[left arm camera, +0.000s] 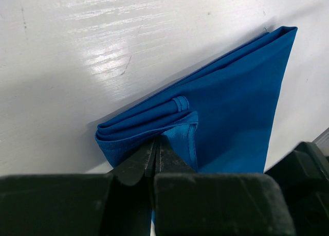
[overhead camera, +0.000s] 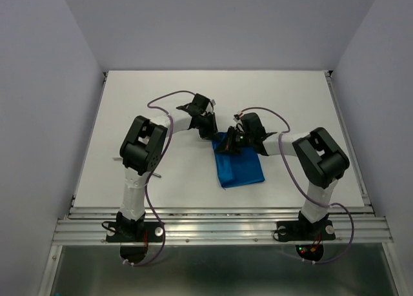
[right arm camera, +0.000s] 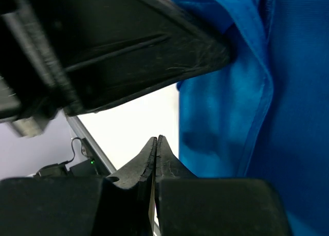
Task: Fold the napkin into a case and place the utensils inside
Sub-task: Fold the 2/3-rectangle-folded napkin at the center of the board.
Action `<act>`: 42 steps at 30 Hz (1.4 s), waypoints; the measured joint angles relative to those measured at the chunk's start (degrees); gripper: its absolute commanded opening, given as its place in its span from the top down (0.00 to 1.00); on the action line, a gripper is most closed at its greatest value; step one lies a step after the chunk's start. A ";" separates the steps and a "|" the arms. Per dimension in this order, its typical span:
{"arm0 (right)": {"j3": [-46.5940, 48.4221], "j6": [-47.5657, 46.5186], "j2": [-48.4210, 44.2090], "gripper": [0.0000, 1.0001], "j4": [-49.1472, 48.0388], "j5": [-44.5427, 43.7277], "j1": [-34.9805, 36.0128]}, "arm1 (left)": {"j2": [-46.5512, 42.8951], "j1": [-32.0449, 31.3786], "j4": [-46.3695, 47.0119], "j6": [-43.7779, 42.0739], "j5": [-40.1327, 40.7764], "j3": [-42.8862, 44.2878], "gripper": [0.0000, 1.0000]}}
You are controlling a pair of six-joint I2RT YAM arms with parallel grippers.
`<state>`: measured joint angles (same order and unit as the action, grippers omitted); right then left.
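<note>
Blue napkin (overhead camera: 242,168) is lying on the table (overhead camera: 161,102) as a folded oblong, the case only partly forming. The left gripper (left arm camera: 157,146) is pinching its corner, the right gripper (right arm camera: 156,143) is hovering beside it, closed and empty. Utensils are not showing inside.

no readable text, labels or numbers anywhere.
</note>
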<state>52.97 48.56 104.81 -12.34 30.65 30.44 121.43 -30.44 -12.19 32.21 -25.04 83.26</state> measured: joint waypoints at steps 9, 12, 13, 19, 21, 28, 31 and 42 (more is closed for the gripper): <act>-0.37 0.92 7.43 0.99 -4.98 7.23 -1.77 | 0.28 -0.22 -1.11 -0.22 0.31 0.90 1.00; -0.72 0.74 7.43 0.99 -5.70 8.28 -1.86 | 0.46 -0.26 -1.51 -0.22 0.31 1.22 1.00; -1.07 0.72 7.43 0.99 -5.99 8.68 -1.86 | 0.52 -0.26 -1.55 -0.22 0.31 1.27 1.00; -2.93 0.31 7.37 0.99 -7.34 10.75 -1.88 | 0.72 -0.26 -2.01 -0.22 0.26 1.64 1.00; -3.74 0.11 7.15 0.99 -7.91 11.43 -1.88 | 0.76 -0.26 -2.19 -0.20 0.26 1.81 1.00; -7.13 -2.21 4.85 0.99 -7.28 14.12 -1.86 | 1.01 -0.26 -2.64 -0.20 0.17 2.23 1.00; -7.41 -4.22 3.61 0.99 -5.25 14.75 -1.84 | 1.09 -0.26 -2.75 -0.20 0.11 2.38 1.00; -6.19 -7.78 -0.50 0.99 0.02 15.89 -0.48 | 1.27 -0.26 -3.13 -0.20 0.13 2.71 1.00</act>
<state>46.78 40.77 104.31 -12.32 46.54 29.95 122.69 -30.70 -15.31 32.01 -24.91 85.97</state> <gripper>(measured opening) 0.015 0.085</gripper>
